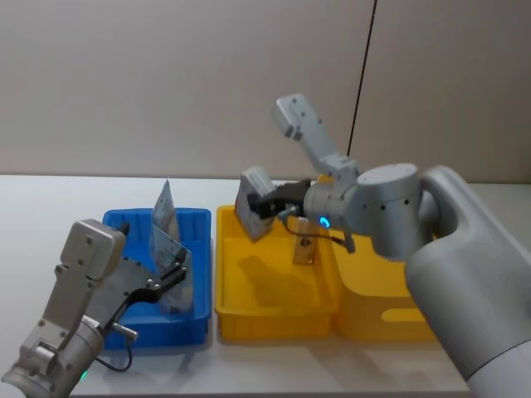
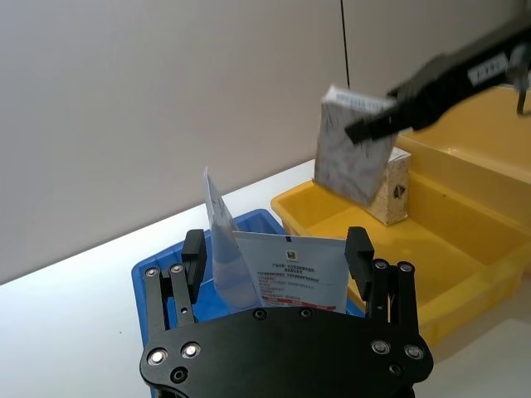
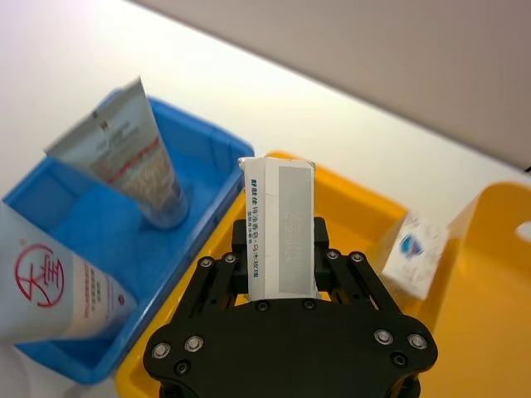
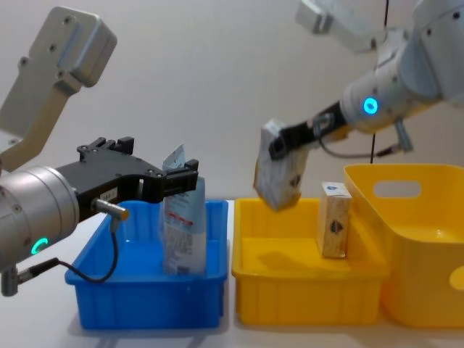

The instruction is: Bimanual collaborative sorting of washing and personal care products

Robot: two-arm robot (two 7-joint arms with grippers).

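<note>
Two pale squeeze tubes stand in the blue bin, crimped ends up. My left gripper is open around the nearer tube; a gap shows at one finger, and the other tube is just behind it. From the chest, the left gripper sits at that tube's upper part. My right gripper is shut on a grey-white box, holding it tilted above the yellow bin. A cream box with a white top stands upright in that yellow bin.
A taller yellow bin with a handle slot adjoins the first one on the right. All three bins sit side by side near the front of the white table. A plain wall is behind.
</note>
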